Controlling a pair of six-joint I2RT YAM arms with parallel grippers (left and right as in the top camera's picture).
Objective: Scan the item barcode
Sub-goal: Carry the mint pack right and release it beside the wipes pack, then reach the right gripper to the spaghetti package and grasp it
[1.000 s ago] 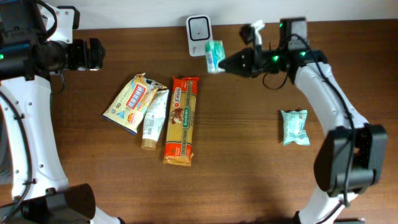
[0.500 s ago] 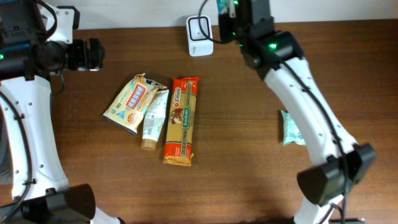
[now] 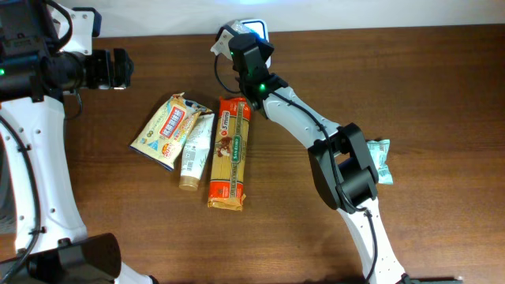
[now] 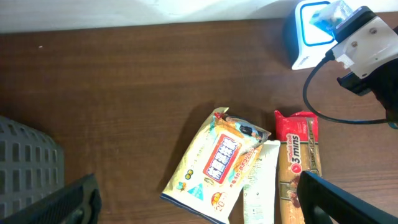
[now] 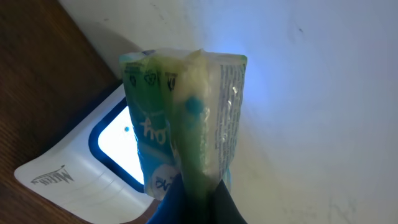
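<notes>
Green packet [image 5: 186,118], pinched in the right gripper [image 5: 194,186], hangs just over the glowing scanner [image 5: 68,171]; its barcode face probably wants turning squarely toward it, then holding steady.

A dark brown wooden tabletop [image 3: 316,229] carries a cream snack packet [image 3: 167,130], a pale tube [image 3: 196,150] and a long orange-red pasta pack [image 3: 230,152] lying side by side left of centre, the tube touching both neighbours. A pale green packet [image 3: 381,158] lies well apart at the right, partly hidden by an arm. A white scanner [image 4: 303,46] with a lit blue window stands at the tabletop's back edge.
</notes>
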